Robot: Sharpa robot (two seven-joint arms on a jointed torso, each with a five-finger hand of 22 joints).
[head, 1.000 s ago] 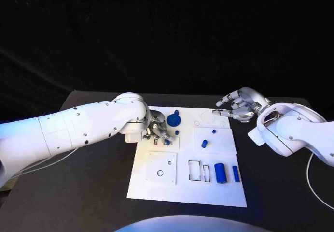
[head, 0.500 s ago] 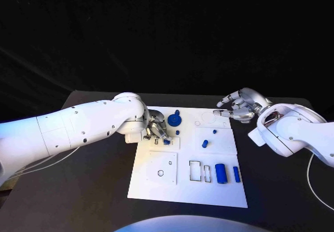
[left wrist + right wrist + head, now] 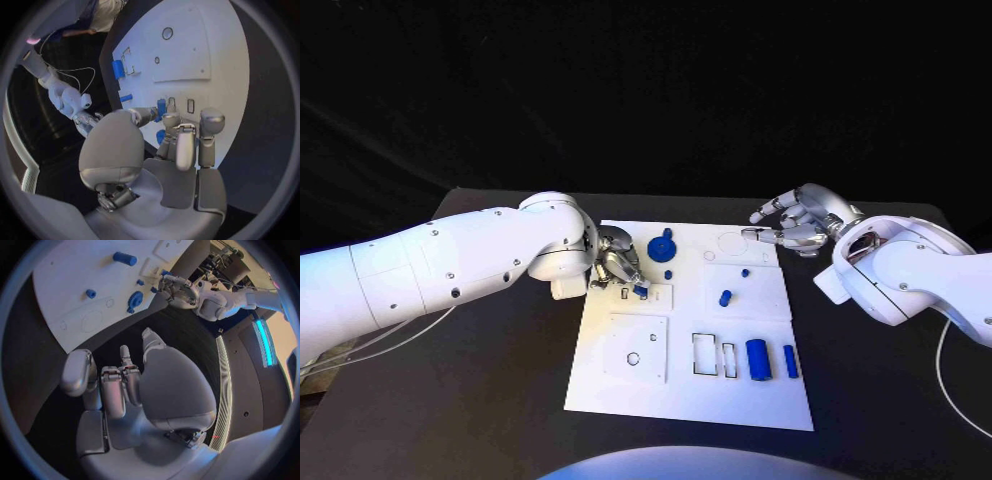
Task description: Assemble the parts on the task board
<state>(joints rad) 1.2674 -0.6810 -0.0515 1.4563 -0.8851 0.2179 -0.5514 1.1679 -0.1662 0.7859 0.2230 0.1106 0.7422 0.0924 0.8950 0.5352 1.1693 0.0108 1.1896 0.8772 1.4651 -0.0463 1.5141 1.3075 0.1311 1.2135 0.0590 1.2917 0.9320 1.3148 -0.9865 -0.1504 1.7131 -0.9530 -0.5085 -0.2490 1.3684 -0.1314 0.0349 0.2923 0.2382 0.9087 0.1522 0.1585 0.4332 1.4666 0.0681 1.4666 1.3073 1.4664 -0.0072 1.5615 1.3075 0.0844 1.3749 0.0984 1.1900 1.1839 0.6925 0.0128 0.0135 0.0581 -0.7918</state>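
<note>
Seven blue parts show on the white task board (image 3: 733, 400) as the robot works at an insertion near the board's far left corner: the left hand (image 3: 617, 266) pinches a small blue part (image 3: 642, 291) between its fingertips, right above a little tile with narrow slots by the board's left edge, and the part looks to be going into one of those slots, though whether it is already seated cannot be told. The right hand (image 3: 788, 225) hovers just off the board's far right corner, fingers loosely curled and apart, holding nothing. Counted across the board, besides the pinched part, are one round blue disc with a knob (image 3: 661, 245) at the far edge, two small blue studs (image 3: 669, 273) (image 3: 744, 270) toward the middle, one short blue peg (image 3: 724, 297) standing upright in the right tile, one thick blue cylinder (image 3: 756, 358) and one slim blue bar (image 3: 789, 360) side by side toward the near right corner. Two empty rectangular slots (image 3: 702, 353) sit just beside the cylinder, and two round holes mark the near left tile. By the look of it the task is about midway; the next move calls for a straight, gentle press to seat the pinched part, then a clean release before reaching for the next part
</note>
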